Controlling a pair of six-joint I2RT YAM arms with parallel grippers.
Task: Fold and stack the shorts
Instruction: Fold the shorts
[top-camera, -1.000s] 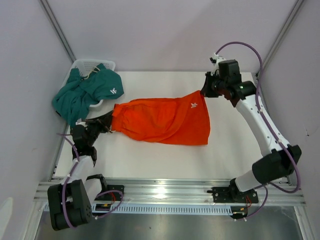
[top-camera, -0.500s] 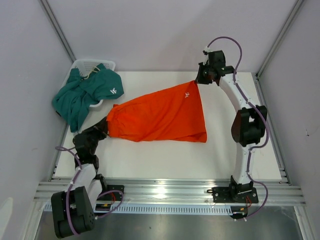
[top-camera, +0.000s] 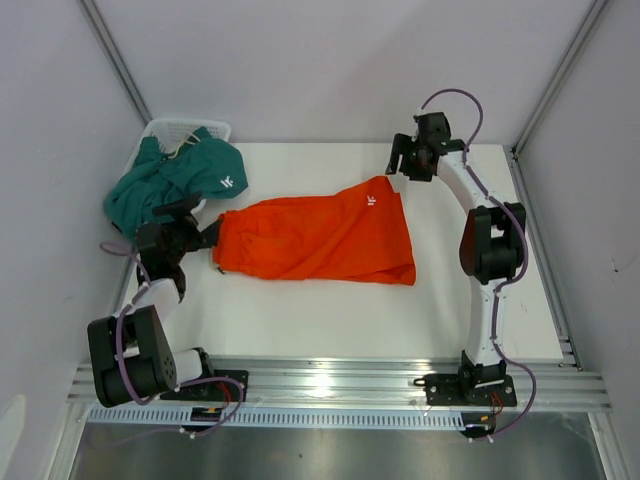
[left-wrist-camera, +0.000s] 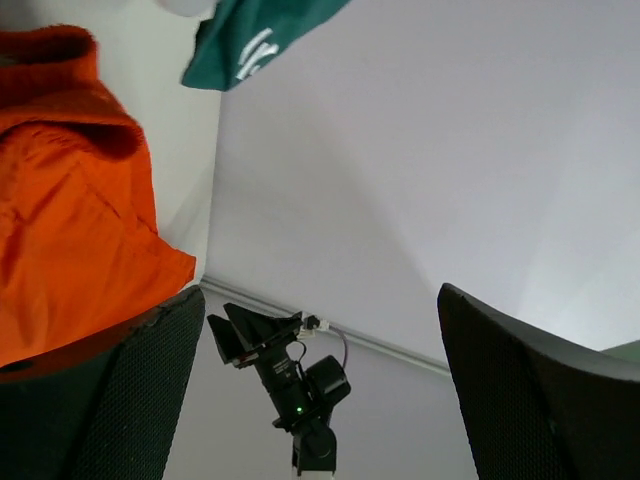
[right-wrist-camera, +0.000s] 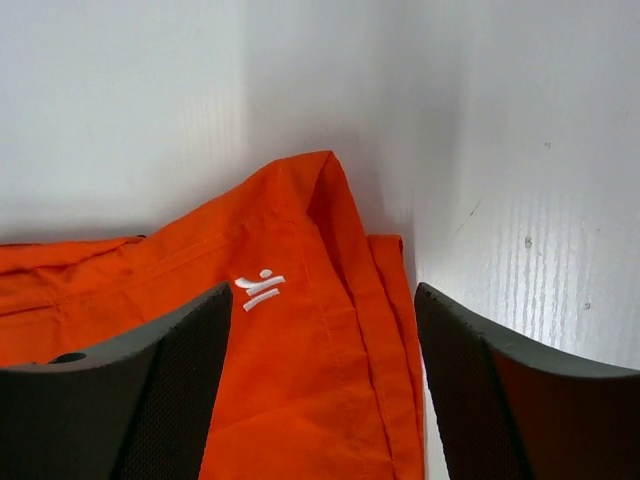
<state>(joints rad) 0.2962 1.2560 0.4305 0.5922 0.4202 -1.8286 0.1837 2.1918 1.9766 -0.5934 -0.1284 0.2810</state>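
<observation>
With the orange shorts (top-camera: 315, 240) lying flat in the middle, waistband left beside the wide-open, empty left gripper (top-camera: 203, 238) and far-right hem corner just by the less widely open, empty right gripper (top-camera: 398, 163), probably best to pinch both far corners together, lift only slightly and carry them toward the near edge, keeping the cloth taut. Leave the teal shorts (top-camera: 175, 190), draped over the basket (top-camera: 190, 127) far left, for stacking afterwards. Cannot tell whether the left gripper's finger (left-wrist-camera: 110, 390) touches the waistband; no seeing the drawstring, the basket's inside or any creases underneath.
</observation>
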